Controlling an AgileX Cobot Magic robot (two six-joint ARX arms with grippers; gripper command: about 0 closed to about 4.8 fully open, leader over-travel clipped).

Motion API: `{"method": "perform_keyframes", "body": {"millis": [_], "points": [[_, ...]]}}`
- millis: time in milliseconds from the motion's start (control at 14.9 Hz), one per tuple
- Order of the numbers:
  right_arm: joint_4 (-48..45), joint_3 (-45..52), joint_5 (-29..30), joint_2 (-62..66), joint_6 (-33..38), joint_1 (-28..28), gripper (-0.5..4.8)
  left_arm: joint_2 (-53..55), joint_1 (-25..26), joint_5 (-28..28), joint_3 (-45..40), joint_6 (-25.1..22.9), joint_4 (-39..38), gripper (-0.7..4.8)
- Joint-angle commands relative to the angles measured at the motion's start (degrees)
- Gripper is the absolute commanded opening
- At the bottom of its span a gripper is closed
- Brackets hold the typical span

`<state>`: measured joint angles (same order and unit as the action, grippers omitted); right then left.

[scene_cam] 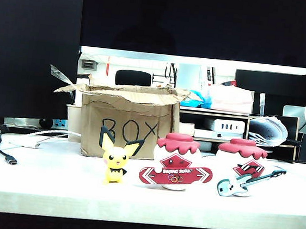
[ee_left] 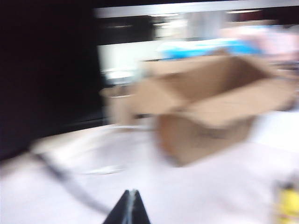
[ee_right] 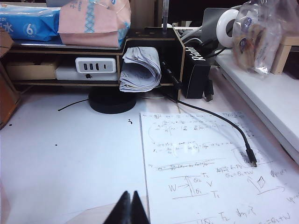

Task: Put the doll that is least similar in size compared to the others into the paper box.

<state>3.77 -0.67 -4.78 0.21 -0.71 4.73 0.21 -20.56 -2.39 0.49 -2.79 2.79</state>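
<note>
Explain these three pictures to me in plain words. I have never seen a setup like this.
This is a robot with two arms, each ending in a two-finger gripper. One picture is from a camera off the arms, facing the white table. The other two come from cameras on the wrists.

On the table stands a brown paper box marked "BOX". In front of it are a small yellow doll, a white red-capped doll with a red snowboard and one with a blue guitar.

The blurred picture is the left wrist's: the left gripper shows as a shut dark tip, facing the box. The right gripper is shut too, over a handwritten sheet of paper. Neither holds anything.
</note>
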Motion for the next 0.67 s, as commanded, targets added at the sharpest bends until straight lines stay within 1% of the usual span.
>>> {"method": "perform_keyframes", "body": {"millis": [67, 201, 335, 669], "points": [[-1.0, 0.2, 0.0, 0.0, 0.3, 0.0, -0.01, 2.0, -10.1, 0.1, 0.0, 0.0, 0.7, -0.05], [-1.0, 0.2, 0.0, 0.0, 0.3, 0.0, -0.01, 5.9, -12.3, 0.1, 0.0, 0.0, 0.7, -0.05], [-1.0, 0.2, 0.0, 0.0, 0.3, 0.0, -0.01, 11.6, -12.8, 0.1, 0.0, 0.0, 0.7, -0.05], [-1.0, 0.2, -0.1, 0.0, 0.3, 0.0, -0.01, 13.6, -12.8, 0.0, 0.1, 0.0, 0.7, -0.05]]}}
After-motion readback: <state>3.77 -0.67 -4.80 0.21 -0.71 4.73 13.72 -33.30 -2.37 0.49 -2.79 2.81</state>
